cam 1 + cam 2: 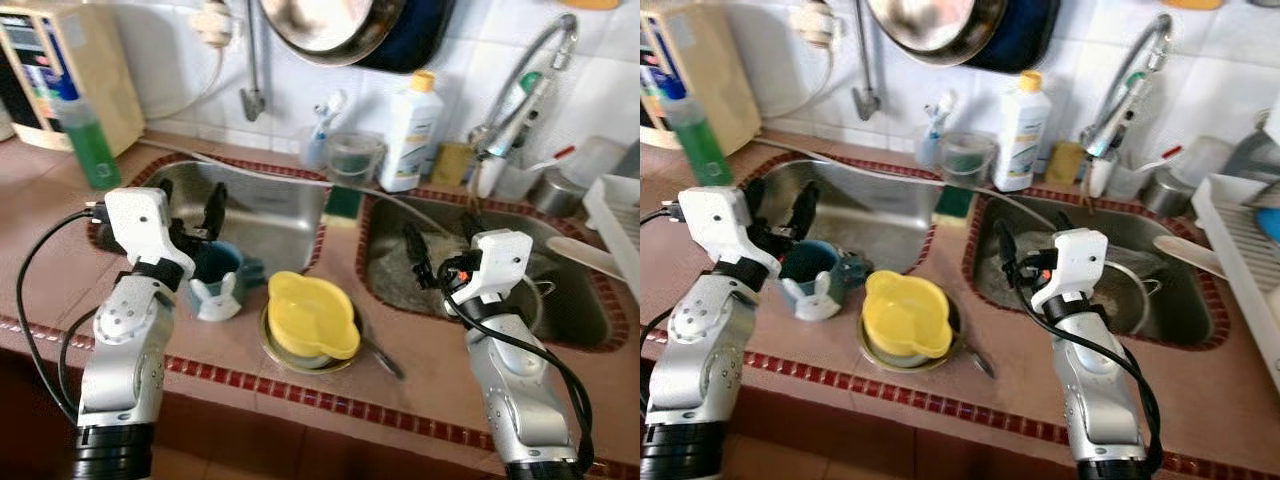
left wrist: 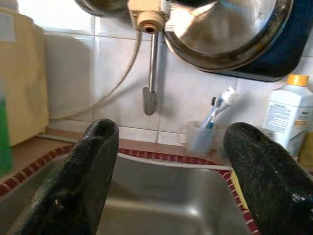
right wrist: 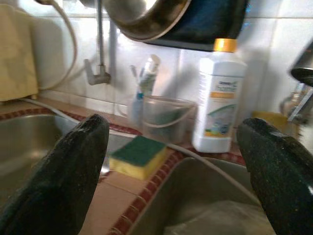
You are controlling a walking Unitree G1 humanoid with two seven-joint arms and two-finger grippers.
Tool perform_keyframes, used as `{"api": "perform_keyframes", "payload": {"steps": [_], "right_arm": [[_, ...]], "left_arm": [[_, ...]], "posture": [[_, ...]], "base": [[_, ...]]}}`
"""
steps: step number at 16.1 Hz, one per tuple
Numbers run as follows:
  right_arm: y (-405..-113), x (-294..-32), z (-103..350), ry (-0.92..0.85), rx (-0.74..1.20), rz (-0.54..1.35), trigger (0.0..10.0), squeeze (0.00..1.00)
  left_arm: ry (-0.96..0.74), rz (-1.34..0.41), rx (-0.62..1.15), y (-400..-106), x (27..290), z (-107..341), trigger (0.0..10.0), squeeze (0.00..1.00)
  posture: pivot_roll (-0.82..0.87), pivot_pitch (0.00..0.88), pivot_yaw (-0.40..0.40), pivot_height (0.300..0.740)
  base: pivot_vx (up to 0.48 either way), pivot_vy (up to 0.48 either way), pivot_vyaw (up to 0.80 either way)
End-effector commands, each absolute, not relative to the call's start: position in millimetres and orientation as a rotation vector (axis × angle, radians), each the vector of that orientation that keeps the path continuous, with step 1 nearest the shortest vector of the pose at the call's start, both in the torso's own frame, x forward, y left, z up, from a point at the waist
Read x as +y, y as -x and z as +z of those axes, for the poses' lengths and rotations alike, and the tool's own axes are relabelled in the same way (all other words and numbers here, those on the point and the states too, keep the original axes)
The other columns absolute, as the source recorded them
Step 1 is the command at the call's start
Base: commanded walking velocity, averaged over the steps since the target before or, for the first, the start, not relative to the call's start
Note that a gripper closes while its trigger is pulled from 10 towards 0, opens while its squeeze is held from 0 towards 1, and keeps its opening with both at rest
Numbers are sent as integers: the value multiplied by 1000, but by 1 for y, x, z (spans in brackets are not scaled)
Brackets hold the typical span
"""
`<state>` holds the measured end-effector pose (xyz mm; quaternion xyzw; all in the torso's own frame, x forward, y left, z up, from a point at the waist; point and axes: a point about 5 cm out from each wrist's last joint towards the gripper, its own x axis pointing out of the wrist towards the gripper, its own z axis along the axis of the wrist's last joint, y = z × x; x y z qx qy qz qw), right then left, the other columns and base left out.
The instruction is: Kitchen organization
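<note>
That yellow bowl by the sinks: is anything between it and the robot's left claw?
Yes. A teal mug stands between the left gripper, jaws open over the left sink, and the yellow bowl.

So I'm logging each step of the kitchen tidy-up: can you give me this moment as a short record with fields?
Setting: tiled counter with two steel sink basins
Left pincer: open, above the teal mug at the left basin's front edge
Right pincer: open, over the right basin
Counter front: yellow plastic bowl stacked on a dish
Divider: green-and-yellow sponge
Back ledge: white bottle with yellow cap, green soap bottle
</note>
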<state>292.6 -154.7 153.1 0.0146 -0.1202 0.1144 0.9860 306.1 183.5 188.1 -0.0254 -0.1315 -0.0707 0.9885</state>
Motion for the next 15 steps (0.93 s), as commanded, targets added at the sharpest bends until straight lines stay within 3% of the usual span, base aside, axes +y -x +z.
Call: {"api": "perform_keyframes", "payload": {"steps": [1, 6, 10, 15], "right_arm": [[-292, -156, 154, -29, -252, 229, 10000, 0], [-281, -158, 148, -17, -223, 289, 10000, 0], [-275, -158, 143, -11, -188, 352, 10000, 0], [-256, -145, 143, -3, -141, 583, 10000, 0]], "left_arm": [[25, -165, -267, -305, 179, 192, 10000, 0], [-166, -377, -188, -298, 187, 201, 10000, 0], [-183, -493, -179, -293, 195, 219, 10000, 0], [-264, -629, -85, -287, 195, 220, 10000, 0]], "posture": [[-38, 0, -43, 740], [-38, 0, -44, 740], [-36, 0, -46, 740], [-43, 0, -44, 740]], "base": [[0, 0, 0], [0, 0, 0], [0, 0, 0], [0, 0, 0]]}}
